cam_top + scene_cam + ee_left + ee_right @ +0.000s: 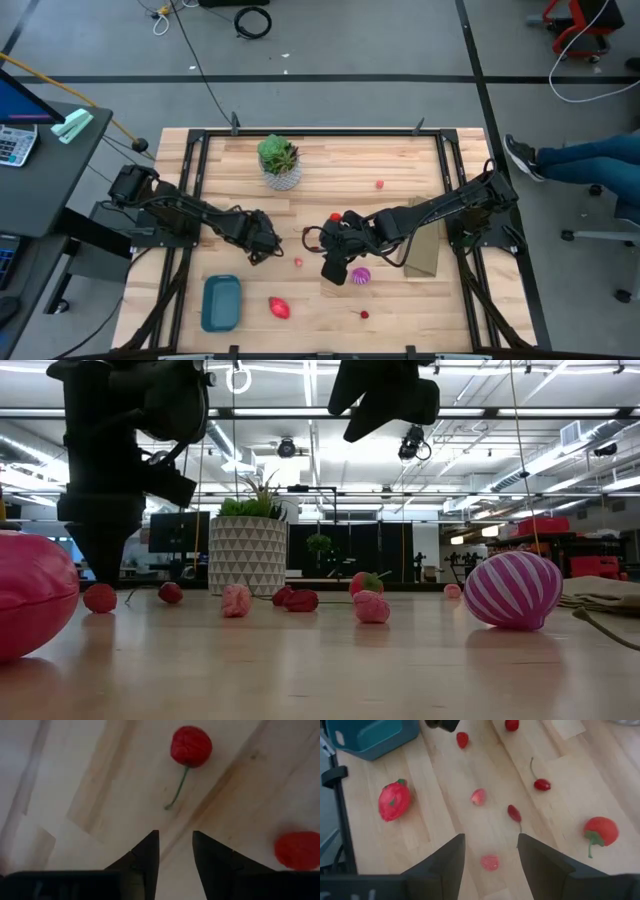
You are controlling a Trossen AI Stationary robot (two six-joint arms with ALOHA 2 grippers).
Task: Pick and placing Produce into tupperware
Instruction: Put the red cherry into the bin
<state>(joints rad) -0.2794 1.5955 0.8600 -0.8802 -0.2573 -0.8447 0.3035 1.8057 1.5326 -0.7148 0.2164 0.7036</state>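
Hovering over pale wood planks, left fingers (175,857) parted, empty; right fingers (490,855) likewise; wrinkled stemmed cherry (191,746) ahead.

Robotics lab, open-plan floor
Ceiling strip lights (560,455), loose floor cables (253,21) and a wooden tabletop (340,160) fill the room.

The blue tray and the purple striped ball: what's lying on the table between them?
In the high view, one oval red-pink piece lies on bare wood between the blue tray and the purple striped ball.
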